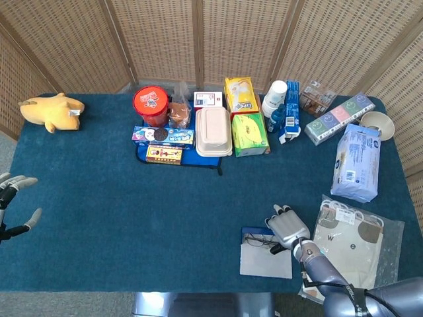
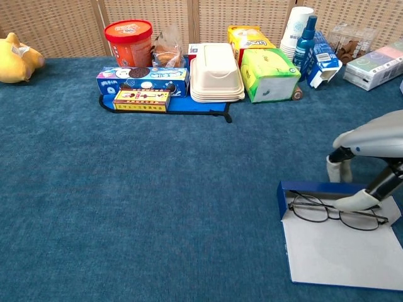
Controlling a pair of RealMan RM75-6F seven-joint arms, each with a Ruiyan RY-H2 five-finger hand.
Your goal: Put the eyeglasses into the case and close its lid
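Roughly halfway, judging by the layout: eyeglasses (image 2: 334,209) already lying inside the open blue case (image 2: 296,190), lenses flat against its floor, frame running along the raised back wall; white lid (image 2: 343,255) still flat on the cloth toward the near edge, not yet folded over. Right hand (image 2: 357,189) low over the case's right end, one fingertip resting on or just at the frame near the right lens, another finger hanging behind the back wall; fingers apart, nothing clasped, so seemingly nudging rather than holding. Left hand (image 1: 13,201) far off at the left table edge, fingers spread, holding nothing. Remaining, by this reading: settling the glasses, then swinging the lid up and over and pressing it closed. Underneath, a dark teal carpet-like cloth (image 1: 132,218) covering the whole table. Along the far side, a row of groceries: red tub (image 1: 151,105), cookie boxes (image 1: 162,136), white clamshell container (image 1: 213,131), green and yellow tissue packs (image 1: 250,133), spray bottle (image 2: 305,38). Yellow plush toy (image 1: 51,111) at the far left corner; a bagged tote (image 1: 350,241) just right of the case. Behind everything, woven wicker screen panels (image 1: 198,39) closing off the room.
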